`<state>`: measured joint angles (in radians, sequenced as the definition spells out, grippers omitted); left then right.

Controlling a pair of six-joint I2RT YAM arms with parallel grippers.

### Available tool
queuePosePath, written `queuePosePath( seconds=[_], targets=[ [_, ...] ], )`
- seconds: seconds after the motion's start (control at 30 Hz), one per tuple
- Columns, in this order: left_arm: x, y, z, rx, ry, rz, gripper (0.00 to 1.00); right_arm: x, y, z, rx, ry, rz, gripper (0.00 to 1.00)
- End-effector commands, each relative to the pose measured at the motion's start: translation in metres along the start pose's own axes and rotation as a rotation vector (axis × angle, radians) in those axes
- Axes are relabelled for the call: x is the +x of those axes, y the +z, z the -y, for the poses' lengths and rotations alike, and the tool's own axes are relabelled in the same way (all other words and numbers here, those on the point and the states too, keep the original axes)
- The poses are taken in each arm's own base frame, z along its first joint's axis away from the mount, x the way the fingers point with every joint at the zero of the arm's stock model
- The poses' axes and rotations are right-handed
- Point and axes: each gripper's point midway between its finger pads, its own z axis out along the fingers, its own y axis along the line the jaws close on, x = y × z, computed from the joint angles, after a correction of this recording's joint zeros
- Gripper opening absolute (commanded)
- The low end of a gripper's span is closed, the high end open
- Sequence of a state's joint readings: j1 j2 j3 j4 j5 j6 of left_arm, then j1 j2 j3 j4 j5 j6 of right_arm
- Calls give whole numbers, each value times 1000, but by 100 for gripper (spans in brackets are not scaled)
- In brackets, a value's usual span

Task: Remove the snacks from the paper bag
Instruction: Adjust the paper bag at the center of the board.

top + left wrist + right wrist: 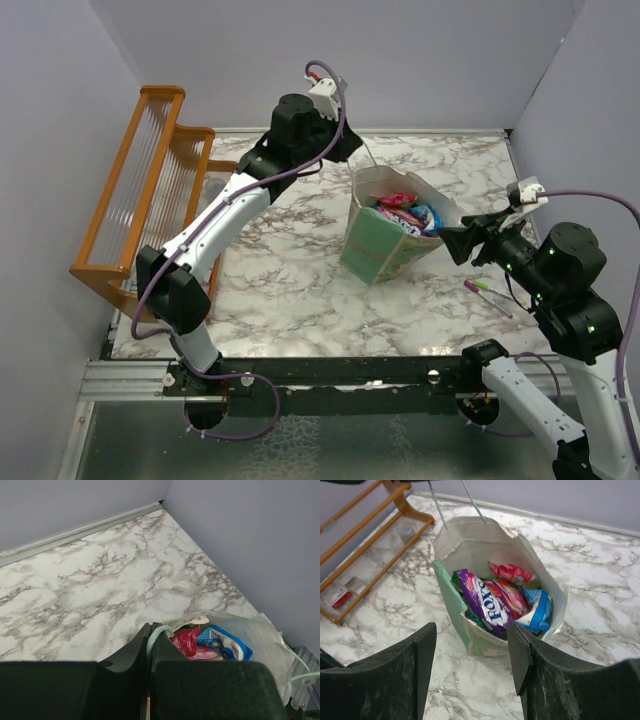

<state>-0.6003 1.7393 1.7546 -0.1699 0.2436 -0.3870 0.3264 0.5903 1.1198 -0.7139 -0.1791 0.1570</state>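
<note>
The pale-green paper bag stands open mid-table, leaning a little. It is full of shiny snacks. My left gripper hangs just above the bag's far rim, shut on a thin loop handle. Below it the left wrist view shows a red packet, a blue one and the bag's white inside. My right gripper is open at the bag's right edge, holding nothing. Its wrist view looks between the fingers at the bag with purple, pink and blue packets.
An orange wooden rack stands against the left wall and shows in the right wrist view as the rack. Two thin pink-and-green pens lie on the marble table near my right arm. Grey walls close the back and sides.
</note>
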Motion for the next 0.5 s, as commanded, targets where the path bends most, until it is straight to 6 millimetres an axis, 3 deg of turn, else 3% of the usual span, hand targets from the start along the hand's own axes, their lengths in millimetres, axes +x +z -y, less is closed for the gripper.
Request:
queuePosePath(
  seconds=[0.0,0.2,0.47],
  targets=[
    [-82,-62,-5,-39,101,211,0,6,12,-12,-85,-18,-36,59],
    [-98,-110,-28,-119,150,235,0,17,22,-18,-130,4,-77,60],
    [-81,-151,-27,-158,234,213,0,38,44,-36,-257,68,-155,60]
  ],
)
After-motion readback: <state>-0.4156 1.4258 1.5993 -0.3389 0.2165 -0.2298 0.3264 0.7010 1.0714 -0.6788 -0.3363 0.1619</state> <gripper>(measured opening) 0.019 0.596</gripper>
